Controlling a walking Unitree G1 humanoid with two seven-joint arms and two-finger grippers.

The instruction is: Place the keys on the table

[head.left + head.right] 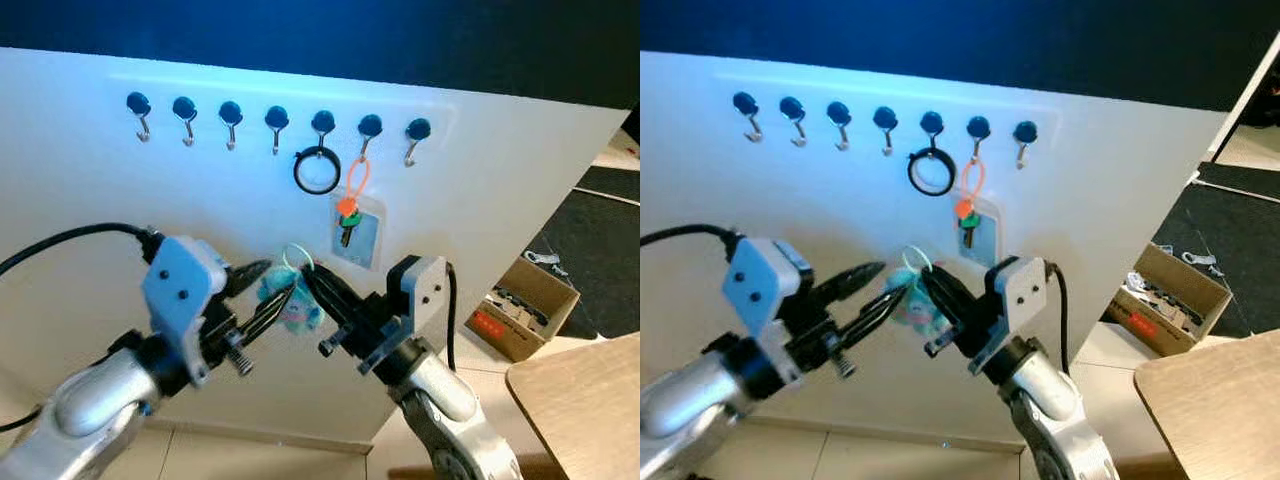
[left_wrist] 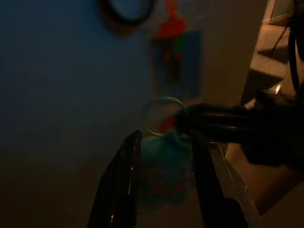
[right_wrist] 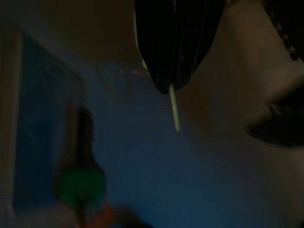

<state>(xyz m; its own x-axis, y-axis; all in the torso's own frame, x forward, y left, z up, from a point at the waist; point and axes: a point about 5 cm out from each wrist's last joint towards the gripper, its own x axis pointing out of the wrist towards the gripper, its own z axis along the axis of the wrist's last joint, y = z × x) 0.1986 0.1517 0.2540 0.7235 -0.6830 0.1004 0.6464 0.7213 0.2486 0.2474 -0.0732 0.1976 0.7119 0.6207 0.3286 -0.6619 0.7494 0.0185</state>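
Presently, landmark: white board [image 1: 90,220] carrying a row of seven blue-knobbed hooks [image 1: 277,122].

Keys [image 1: 292,296]: teal bunch on a pale green ring, in the air in front of the board's lower middle, below the hook row, off any hook. The ring is pinched by the right gripper [image 1: 312,282], its fingers pressed together on it; the right wrist view shows a green sliver of the ring sticking out from the dark fingertips.

Left gripper [image 1: 262,287]: fingers spread, one either side of the teal bunch; contact cannot be told.

Black ring [image 1: 316,170]: hung on the fifth hook.

Orange loop with green key [image 1: 347,212]: hung on the sixth hook, over a blue card.

Cardboard box [image 1: 522,306]: floor, right of the board.

Wooden table [image 1: 585,405]: right of the board, lower corner.
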